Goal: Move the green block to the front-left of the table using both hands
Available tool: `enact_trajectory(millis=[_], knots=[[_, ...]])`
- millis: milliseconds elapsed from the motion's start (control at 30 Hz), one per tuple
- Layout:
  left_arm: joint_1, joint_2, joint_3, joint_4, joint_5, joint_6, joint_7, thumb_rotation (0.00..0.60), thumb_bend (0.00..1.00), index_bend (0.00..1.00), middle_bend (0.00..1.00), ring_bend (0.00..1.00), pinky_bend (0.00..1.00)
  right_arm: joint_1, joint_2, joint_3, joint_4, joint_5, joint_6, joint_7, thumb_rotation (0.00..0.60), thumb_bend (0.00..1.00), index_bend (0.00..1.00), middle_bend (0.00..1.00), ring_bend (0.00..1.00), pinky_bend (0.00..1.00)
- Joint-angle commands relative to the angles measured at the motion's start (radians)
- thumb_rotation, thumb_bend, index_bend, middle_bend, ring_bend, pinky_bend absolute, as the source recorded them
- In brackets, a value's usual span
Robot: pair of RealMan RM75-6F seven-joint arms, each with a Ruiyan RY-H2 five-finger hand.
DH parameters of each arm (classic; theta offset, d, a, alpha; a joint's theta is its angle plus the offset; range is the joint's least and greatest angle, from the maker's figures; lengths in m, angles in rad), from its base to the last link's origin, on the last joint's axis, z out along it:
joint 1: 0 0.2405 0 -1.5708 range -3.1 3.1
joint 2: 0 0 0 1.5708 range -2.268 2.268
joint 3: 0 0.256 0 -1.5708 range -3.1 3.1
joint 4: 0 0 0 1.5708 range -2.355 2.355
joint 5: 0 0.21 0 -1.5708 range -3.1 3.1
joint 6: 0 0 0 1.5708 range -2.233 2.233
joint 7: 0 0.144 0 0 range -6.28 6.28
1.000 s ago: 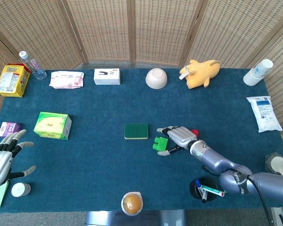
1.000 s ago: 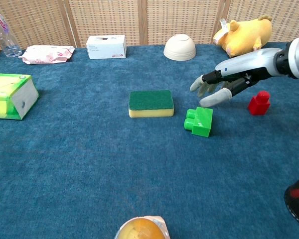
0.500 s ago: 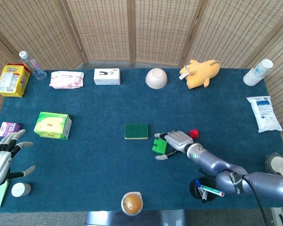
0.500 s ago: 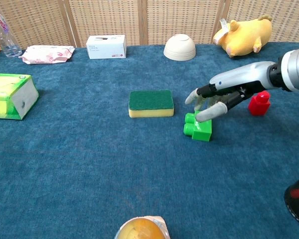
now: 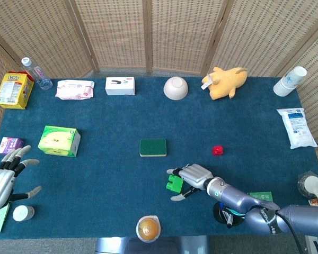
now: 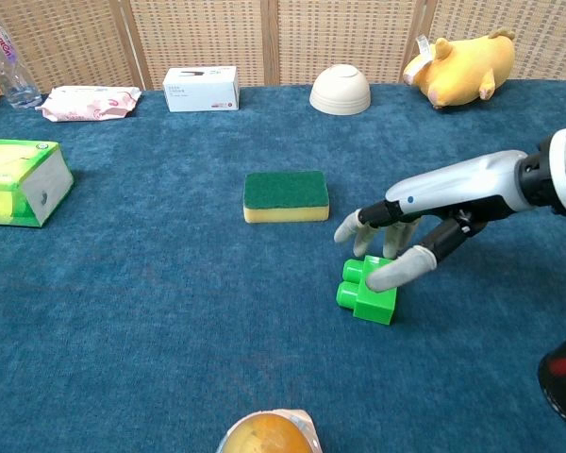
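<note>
The green block (image 5: 175, 183) (image 6: 366, 289) lies on the blue table cloth, front of centre. My right hand (image 5: 193, 174) (image 6: 391, 245) reaches over it from the right and stays open around it, thumb on its near side and fingers curled behind its far side. At the table's front-left edge, my left hand (image 5: 2, 180) hovers open with its fingers spread, far from the block. The chest view does not show the left hand.
A green-topped sponge (image 5: 152, 147) (image 6: 285, 194) sits just behind the block, a small red block (image 5: 218, 150) to the right. A green tissue box (image 5: 59, 141), purple box (image 5: 9, 144) and white jar (image 5: 23, 212) stand near the left hand. A pen cup (image 5: 228, 211) and an orange-filled cup (image 5: 148, 228) line the front edge.
My right hand closed in on the green block and has drawn it toward the table's front, away from the sponge and red block. The left hand has stayed put.
</note>
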Motion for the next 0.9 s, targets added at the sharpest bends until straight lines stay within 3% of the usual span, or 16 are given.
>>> enact_trajectory(millis=[33, 200, 367, 467, 533, 700, 900], knots=[[0.004, 0.003, 0.001, 0.001, 0.000, 0.006, -0.004, 0.556, 0.23, 0.29, 0.04, 0.00, 0.00, -0.001, 0.010, 0.005, -0.003, -0.012, 0.041, -0.024, 0.199, 0.21, 0.00, 0.18, 0.21, 0.20], [0.006, 0.003, 0.003, -0.002, 0.001, 0.007, -0.003, 0.560, 0.23, 0.29, 0.04, 0.00, 0.00, -0.030, 0.034, 0.001, -0.009, -0.071, 0.113, -0.055, 0.230, 0.21, 0.00, 0.17, 0.14, 0.20], [0.002, 0.003, 0.000, -0.008, 0.003, 0.005, 0.003, 0.562, 0.23, 0.29, 0.04, 0.00, 0.00, -0.083, 0.047, -0.002, -0.009, -0.170, 0.189, -0.049, 0.386, 0.19, 0.00, 0.15, 0.09, 0.19], [-0.002, 0.004, -0.002, -0.015, 0.008, 0.004, 0.009, 0.558, 0.23, 0.29, 0.04, 0.00, 0.00, -0.115, 0.040, -0.006, 0.007, -0.248, 0.238, -0.042, 0.535, 0.14, 0.00, 0.14, 0.07, 0.18], [-0.006, 0.006, -0.004, -0.024, 0.014, 0.004, 0.015, 0.559, 0.23, 0.29, 0.04, 0.00, 0.00, -0.145, 0.020, -0.008, 0.040, -0.334, 0.291, -0.025, 0.596, 0.12, 0.00, 0.14, 0.05, 0.18], [-0.006, 0.019, -0.006, -0.044, 0.019, 0.013, 0.028, 0.563, 0.23, 0.28, 0.04, 0.00, 0.00, -0.177, -0.032, -0.025, 0.142, -0.516, 0.367, 0.053, 0.600, 0.09, 0.00, 0.13, 0.03, 0.16], [0.000, 0.030, -0.004, -0.058, 0.020, 0.022, 0.036, 0.563, 0.23, 0.28, 0.04, 0.00, 0.00, -0.173, -0.061, -0.039, 0.227, -0.626, 0.385, 0.119, 0.600, 0.05, 0.00, 0.13, 0.03, 0.16]])
